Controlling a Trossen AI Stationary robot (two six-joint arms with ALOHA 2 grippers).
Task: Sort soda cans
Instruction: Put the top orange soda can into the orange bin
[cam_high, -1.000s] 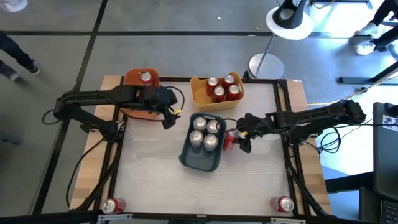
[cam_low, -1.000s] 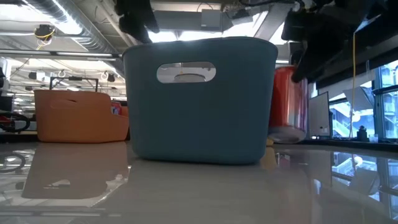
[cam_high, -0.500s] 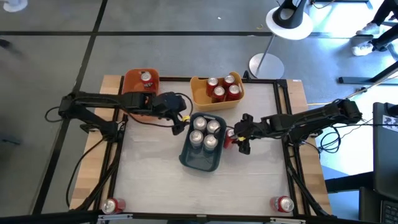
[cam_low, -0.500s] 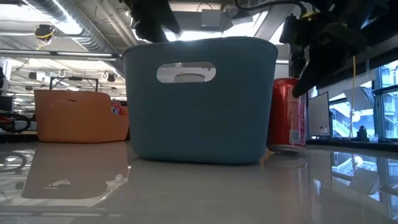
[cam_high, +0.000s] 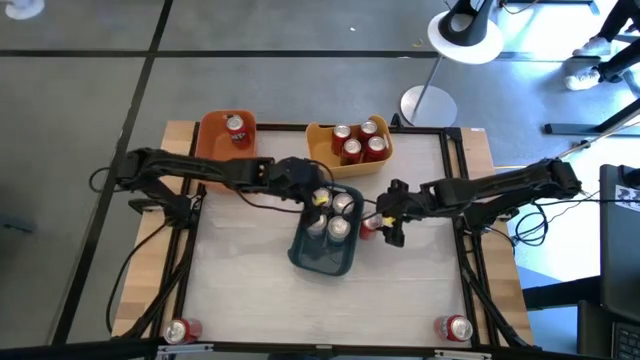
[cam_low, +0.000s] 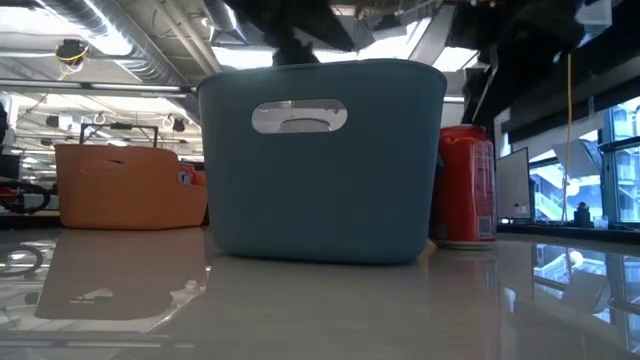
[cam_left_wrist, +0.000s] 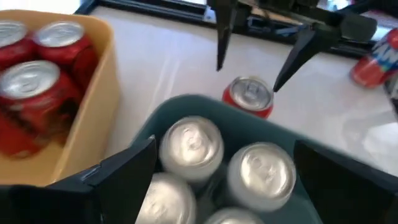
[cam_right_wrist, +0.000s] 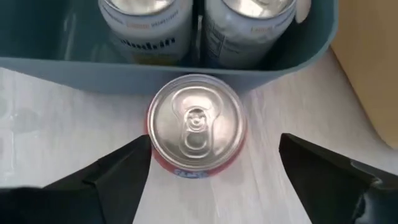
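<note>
Red soda can (cam_right_wrist: 195, 127) upright on the table (cam_high: 240, 280), touching or nearly touching the right wall of the dark blue-grey bin (cam_high: 322, 258), near the table's middle. Probably a stiff thin metal shell, light if empty, heavier if full; smooth and rounded, so likely slippery and prone to tip or roll if pushed off-centre. Best taken across the body, mid-height, pads square on opposite sides; the side toward the bin wall looks tight, so a grip along the wall rather than across it seems safer.

Right gripper (cam_right_wrist: 211, 165) spread wide, fingers apart on either side of the can, touching nothing as far as visible, hovering above and just beside it.

Silver-grey cans (cam_left_wrist: 191, 142) packed upright inside the bin. Left gripper (cam_left_wrist: 222, 177) open and empty, hanging over the bin's far end.

More red cans (cam_high: 356, 140) in the yellow bin (cam_high: 318, 155) at the table's far edge; one can (cam_high: 235, 125) in the orange bin (cam_high: 212, 140) at the far left corner. Two red cans lying at the near corners, left (cam_high: 180, 330) and right (cam_high: 455, 327).
</note>
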